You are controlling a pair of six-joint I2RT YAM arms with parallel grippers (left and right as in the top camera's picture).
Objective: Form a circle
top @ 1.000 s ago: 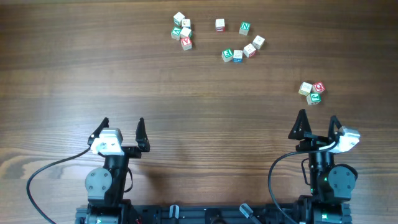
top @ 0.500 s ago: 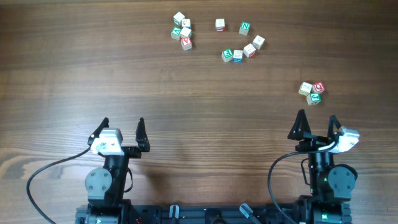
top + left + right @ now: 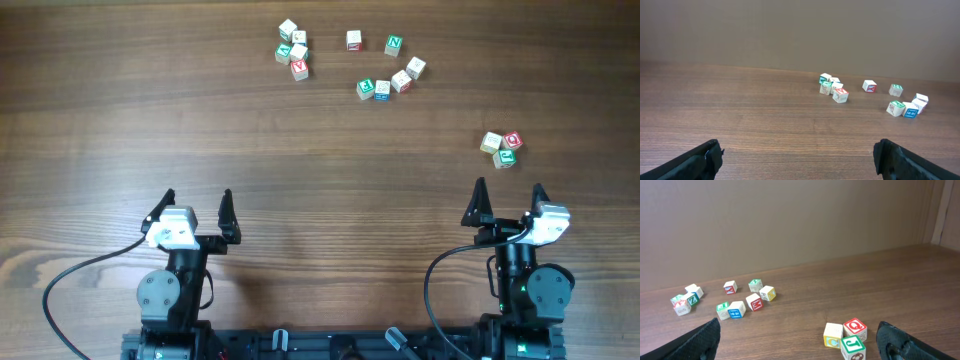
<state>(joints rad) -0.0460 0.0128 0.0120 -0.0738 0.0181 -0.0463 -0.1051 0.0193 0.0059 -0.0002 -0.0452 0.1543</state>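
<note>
Blocks scattered, no circle yet
The blocks (image 3: 385,70) lie in three clumps, seemingly touching, far across the table (image 3: 320,180). The left gripper (image 3: 197,197) and right gripper (image 3: 510,190) gape wide, empty. Closing on one block could knock its neighbours askew.

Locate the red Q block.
Overhead view, right side: the red Q block sits beside a cream block and a green J block, just ahead of the right claw.

Wide tabletop (image 3: 320,170) lies open before the far blocks (image 3: 383,88).
</note>
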